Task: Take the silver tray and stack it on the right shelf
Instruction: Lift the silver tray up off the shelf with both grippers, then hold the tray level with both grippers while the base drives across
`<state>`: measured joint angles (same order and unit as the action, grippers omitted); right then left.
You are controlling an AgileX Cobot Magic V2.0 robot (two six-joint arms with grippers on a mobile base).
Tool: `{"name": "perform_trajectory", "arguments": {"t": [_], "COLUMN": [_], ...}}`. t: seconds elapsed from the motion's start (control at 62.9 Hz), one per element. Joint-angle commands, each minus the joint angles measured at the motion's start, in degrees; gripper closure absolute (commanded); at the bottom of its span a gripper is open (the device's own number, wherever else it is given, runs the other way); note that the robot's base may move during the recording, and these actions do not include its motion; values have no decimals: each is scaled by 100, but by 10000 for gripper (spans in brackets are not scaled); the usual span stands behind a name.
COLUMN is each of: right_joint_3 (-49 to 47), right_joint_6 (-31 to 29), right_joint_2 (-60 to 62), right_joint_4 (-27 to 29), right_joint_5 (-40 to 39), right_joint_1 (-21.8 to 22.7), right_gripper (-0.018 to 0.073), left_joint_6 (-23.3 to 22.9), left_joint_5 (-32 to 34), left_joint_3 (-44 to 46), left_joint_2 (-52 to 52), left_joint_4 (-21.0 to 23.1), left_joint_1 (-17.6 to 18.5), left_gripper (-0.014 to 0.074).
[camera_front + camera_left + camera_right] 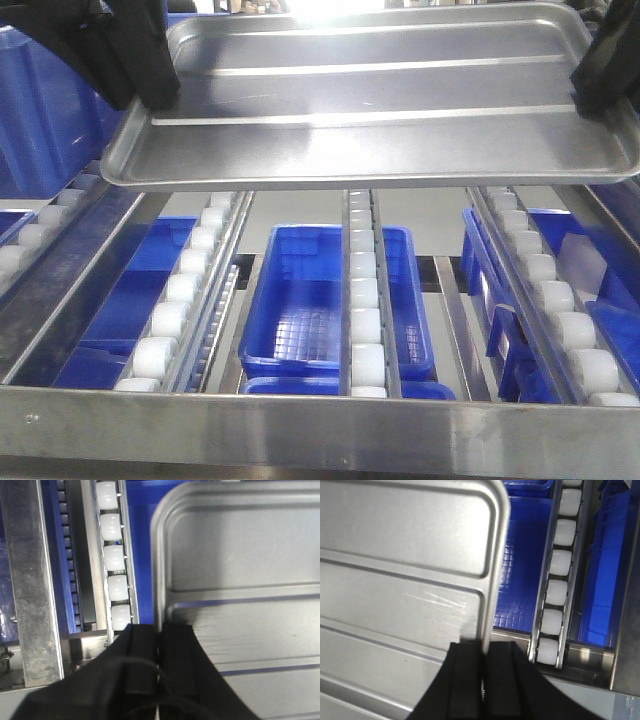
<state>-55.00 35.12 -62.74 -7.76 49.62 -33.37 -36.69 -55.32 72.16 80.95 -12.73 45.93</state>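
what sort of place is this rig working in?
Most likely a factory or warehouse line: a steel flow rack with rows of white rollers, blue plastic crates under it, and a silver tray held above.

silver tray (370,95) over middle of shelf; crates (335,300) beneath

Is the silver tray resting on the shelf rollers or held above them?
Held above them: left claw and right claw clamp the silver tray by its ends; front view shows a gap over the rollers.
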Motion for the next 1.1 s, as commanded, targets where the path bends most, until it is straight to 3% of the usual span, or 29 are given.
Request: {"name": "perform_trajectory", "arguments": {"t": [0.0, 1.081], "right_joint_3": [-163, -163], "right_joint_6": [-102, -102], "right_joint_2": [137, 137], "right_joint_4": [-196, -196], "right_joint_5": [-299, -299], "right_joint_1": [9, 9], "right_gripper": [503, 503], "left_joint_6": [82, 82], "left_joint_5": [26, 26], "left_joint_3": [180, 180], "left_joint_2": [-217, -217], "left_joint_4": [-188, -188], "left_joint_1": [56, 56], "left_gripper": [697, 697]}}
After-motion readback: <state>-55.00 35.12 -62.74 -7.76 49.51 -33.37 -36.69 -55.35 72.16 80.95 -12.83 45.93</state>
